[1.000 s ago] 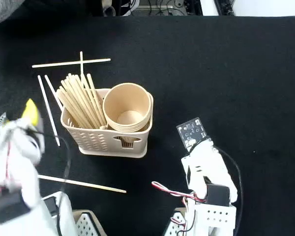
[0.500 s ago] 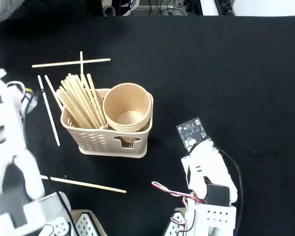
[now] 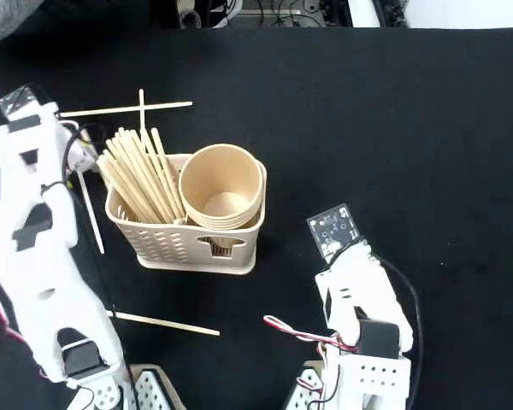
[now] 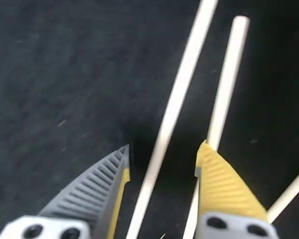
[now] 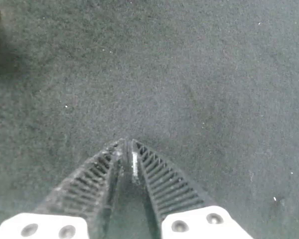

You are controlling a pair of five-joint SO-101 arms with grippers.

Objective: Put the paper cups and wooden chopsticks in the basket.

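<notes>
The basket (image 3: 184,243), pale plastic with slotted walls, sits left of the desk's middle. It already holds a leaning sheaf of wooden chopsticks (image 3: 137,175) and a nested stack of tan paper cups (image 3: 221,186) with round rolled rims. Other sticks are not yet in: a loose pair (image 3: 90,209) between the basket and the desk's left edge, a single one (image 3: 124,108) toward the far left corner, and a single one (image 3: 167,323) near the front edge. What has just changed is the left arm (image 3: 34,222): a second ago it was low by the front left corner, and it has swung out over the loose pair. The left jaws, ribbed, one grey and one yellow, now stand wide with one slim round stick (image 4: 172,114) between them and its neighbour (image 4: 224,79) just beside the yellow one. I'd judge a pickup is about to start, and the close neighbour could get nudged or caught. The right arm (image 3: 363,295) has not stirred near the front edge, and the right jaws are closed on nothing above the black, felt-like desk (image 3: 393,128).
</notes>
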